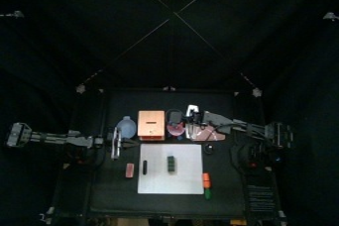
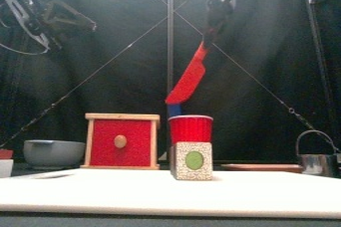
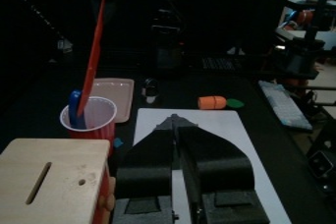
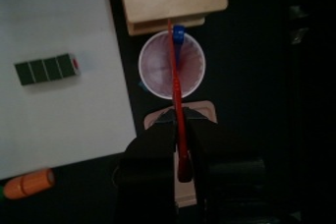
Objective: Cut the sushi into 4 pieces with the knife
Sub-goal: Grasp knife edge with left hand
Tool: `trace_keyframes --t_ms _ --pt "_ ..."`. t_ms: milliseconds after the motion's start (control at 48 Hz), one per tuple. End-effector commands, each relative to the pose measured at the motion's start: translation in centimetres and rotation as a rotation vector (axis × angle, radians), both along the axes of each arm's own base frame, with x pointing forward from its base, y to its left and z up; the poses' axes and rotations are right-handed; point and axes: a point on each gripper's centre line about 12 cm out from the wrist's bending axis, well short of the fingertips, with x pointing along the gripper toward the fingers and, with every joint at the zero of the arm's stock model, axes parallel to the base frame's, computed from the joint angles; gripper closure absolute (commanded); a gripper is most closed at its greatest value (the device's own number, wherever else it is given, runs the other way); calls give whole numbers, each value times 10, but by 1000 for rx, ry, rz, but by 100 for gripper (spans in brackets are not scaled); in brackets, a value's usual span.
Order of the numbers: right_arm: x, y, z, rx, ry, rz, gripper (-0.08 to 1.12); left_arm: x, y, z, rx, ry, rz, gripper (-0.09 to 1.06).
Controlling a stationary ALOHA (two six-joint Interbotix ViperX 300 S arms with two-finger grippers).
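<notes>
The dark green sushi roll [image 1: 172, 162] lies whole on the white cutting board [image 1: 185, 175]; the front view shows its end [image 2: 193, 160]. My right gripper [image 4: 182, 155] is shut on the red knife [image 4: 179, 100], which hangs tilted with its tip just above the red cup [image 2: 189, 129]. The blue knife [image 4: 178, 34] still stands in the cup [image 4: 174, 67]. In the top view the right gripper [image 1: 195, 114] is over the cup [image 1: 176, 127]. My left gripper [image 3: 180, 127] is shut and empty, above the board's left edge, beside the wooden box [image 3: 50, 181].
The wooden box [image 1: 150, 124] and a blue-grey bowl [image 1: 126, 128] stand behind the board on the left, the pink tray [image 1: 208, 131] on the right. An orange toy [image 1: 207, 180] lies right of the board, a small red toy [image 1: 129, 169] left. A small metal pot with a raised handle stands far right.
</notes>
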Motion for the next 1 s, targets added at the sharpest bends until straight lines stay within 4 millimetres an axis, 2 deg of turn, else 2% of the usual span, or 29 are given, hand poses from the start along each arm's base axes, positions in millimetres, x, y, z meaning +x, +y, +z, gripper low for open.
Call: trace_keyframes --t_ms 21,83,167,292,458,688,1000 --pt "-20 16 15 -5 -165 22 89 1 3 10 -25 -57 20 23" --pt "-26 25 6 4 -233 36 89 1 4 14 -33 -91 29 14" --pt "-31 38 -11 18 -336 70 89 2 4 17 -31 -117 32 8" --pt "-38 53 -42 41 -505 124 89 7 3 19 -27 -127 28 7" --pt "-50 70 -68 56 -679 203 89 22 2 22 -16 -114 20 7" --pt "-50 73 -83 53 -696 221 89 48 -2 14 -14 -53 5 7" --pt "-46 72 -85 41 -689 227 89 80 -2 -4 16 -5 -3 7"
